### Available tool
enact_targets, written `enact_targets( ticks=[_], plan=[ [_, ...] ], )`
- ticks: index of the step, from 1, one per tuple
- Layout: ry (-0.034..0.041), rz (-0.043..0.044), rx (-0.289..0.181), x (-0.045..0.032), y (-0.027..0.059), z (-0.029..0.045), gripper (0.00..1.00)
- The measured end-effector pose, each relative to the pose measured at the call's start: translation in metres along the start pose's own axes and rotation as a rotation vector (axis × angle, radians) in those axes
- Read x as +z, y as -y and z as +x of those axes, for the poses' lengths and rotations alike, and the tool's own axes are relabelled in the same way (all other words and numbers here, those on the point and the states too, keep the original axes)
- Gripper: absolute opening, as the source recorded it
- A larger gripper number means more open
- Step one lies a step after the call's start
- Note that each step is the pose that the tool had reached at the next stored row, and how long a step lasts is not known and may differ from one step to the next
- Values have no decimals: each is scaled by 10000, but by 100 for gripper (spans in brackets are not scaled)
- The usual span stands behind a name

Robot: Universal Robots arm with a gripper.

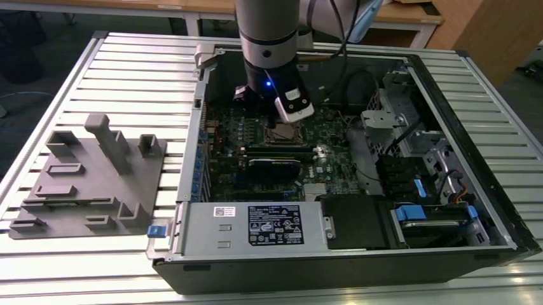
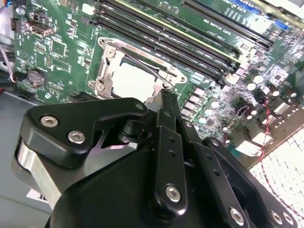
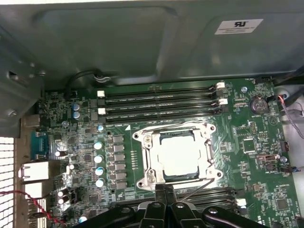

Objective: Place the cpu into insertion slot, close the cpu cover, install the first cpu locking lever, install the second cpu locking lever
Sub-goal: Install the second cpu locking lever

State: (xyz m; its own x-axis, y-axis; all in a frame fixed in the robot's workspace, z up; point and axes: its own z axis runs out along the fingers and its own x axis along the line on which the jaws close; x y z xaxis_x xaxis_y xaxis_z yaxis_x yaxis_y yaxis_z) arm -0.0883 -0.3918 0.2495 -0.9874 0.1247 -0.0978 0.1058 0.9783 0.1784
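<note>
Since the cpu [image 3: 178, 156] already sits in its socket at centre frame under the closed cpu cover [image 3: 148, 162], we judge the levers remain; our gripper [image 3: 165, 190], pinched narrow, touches a lever wire.

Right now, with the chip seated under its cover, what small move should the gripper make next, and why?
Probably press the wire lever down: the gripper sits shut right beside it, and the chip lies under the closed cover.

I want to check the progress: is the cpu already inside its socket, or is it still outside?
Inside. In both wrist views the cpu lies flat in the socket, and the cpu cover frames its silvery top.
</note>
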Motion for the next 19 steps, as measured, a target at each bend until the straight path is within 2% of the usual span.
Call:
enact_targets(
  ticks=[4, 13, 19],
  plan=[
    [-59, 7, 11, 5, -2, -53, 11],
    [-61, 16, 10, 8, 58, -69, 11],
    [-51, 51, 3, 89, 76, -62, 11]
  ],
)
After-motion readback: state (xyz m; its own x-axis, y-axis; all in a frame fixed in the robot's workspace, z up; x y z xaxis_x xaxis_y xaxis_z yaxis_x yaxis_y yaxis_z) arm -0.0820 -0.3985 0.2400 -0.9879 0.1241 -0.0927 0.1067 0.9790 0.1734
